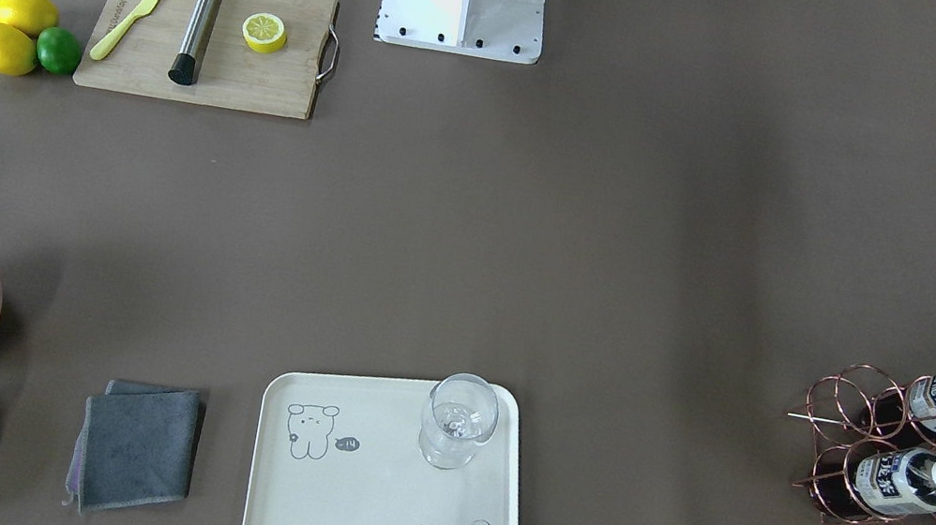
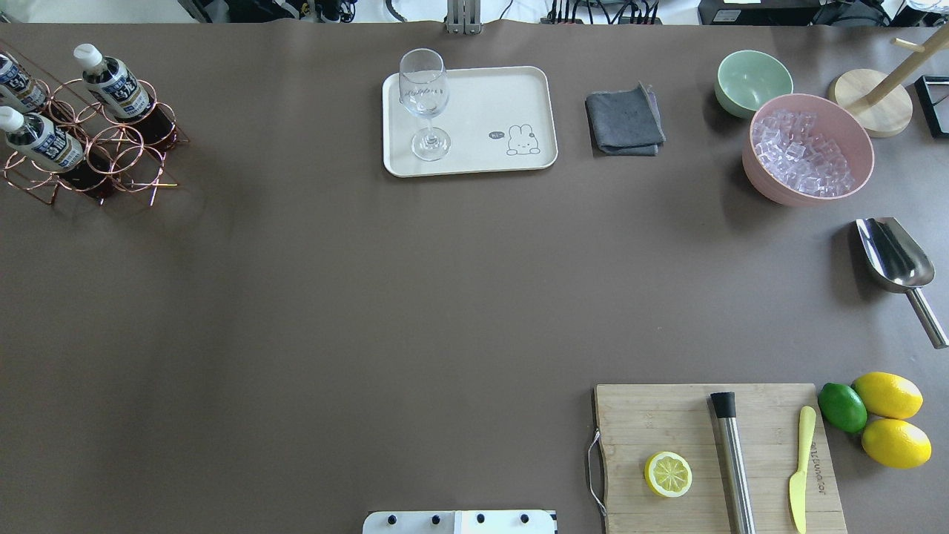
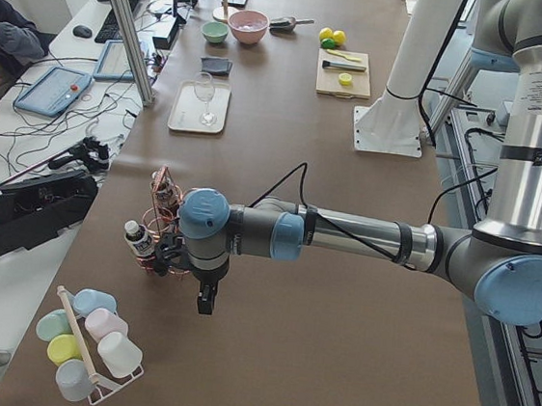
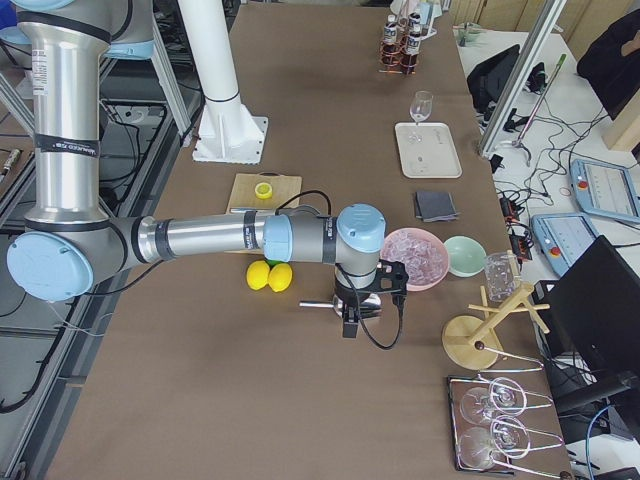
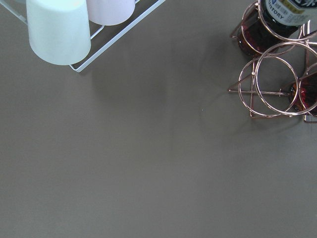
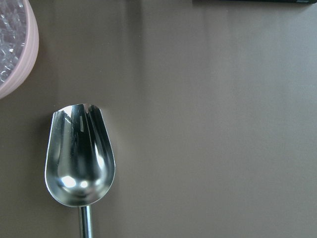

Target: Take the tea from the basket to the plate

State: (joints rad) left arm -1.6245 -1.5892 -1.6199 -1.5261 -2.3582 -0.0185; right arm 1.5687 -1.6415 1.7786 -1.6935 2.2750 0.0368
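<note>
Nearest the robot's base, the bamboo cutting board (image 2: 667, 423) carried a halved lemon (image 2: 668, 474) and a yellow knife (image 2: 801, 467) whose printing was too small to read. The left gripper (image 3: 204, 303) hung above the table (image 2: 371, 297) just beside the basket (image 2: 111, 152). The right gripper (image 4: 349, 327) hung over the steel scoop (image 6: 79, 153) near the pink bowl (image 2: 771, 182). Whether either was apart or together could not be told. Farther off, three tea bottles (image 2: 111, 80) sat in the basket's rings, white caps on; one label showed letters ending "TORY". The plate (image 2: 482, 156), printed "Rabbit" beside a cartoon animal, held an upright wine glass (image 2: 425, 100).
</note>
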